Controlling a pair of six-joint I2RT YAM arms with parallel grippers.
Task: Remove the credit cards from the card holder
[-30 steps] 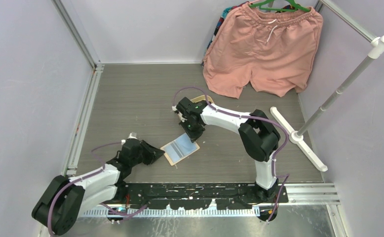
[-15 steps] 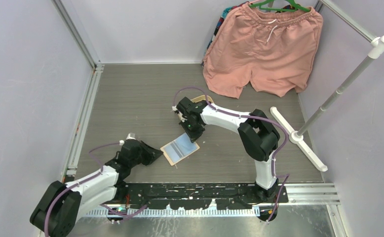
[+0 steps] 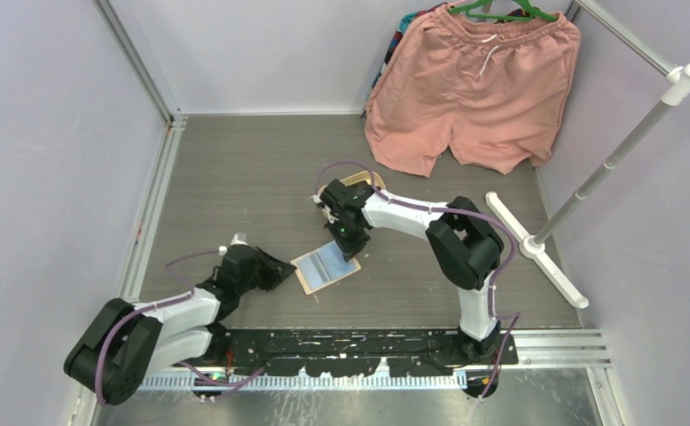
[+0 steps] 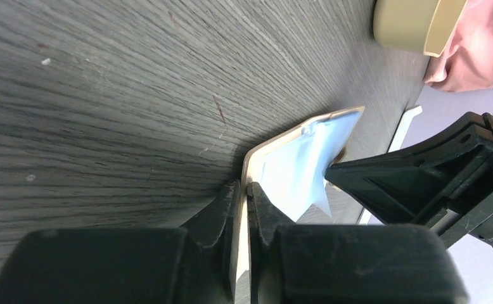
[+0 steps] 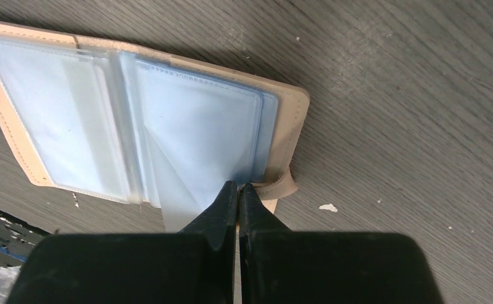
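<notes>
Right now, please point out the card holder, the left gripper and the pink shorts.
card holder [image 5: 168,126]: right wrist view, on its pale inner pocket.
left gripper [image 4: 244,190]: left wrist view, between its fingertips.
pink shorts [image 3: 474,89]: top external view, on the front cloth.

Card holder [image 3: 325,267] is boxed in. Left gripper [image 3: 283,267] is clamped on its 9 o'clock edge, and right gripper [image 3: 352,248] is pinched shut at its 1 o'clock corner. I see bare table [image 3: 235,169] open from 10 to 12. Tray [image 3: 356,179] sits partly under the right arm [image 3: 412,213]. Shorts [image 3: 474,98] and rack foot [image 3: 537,248] crowd 1 to 3.
</notes>
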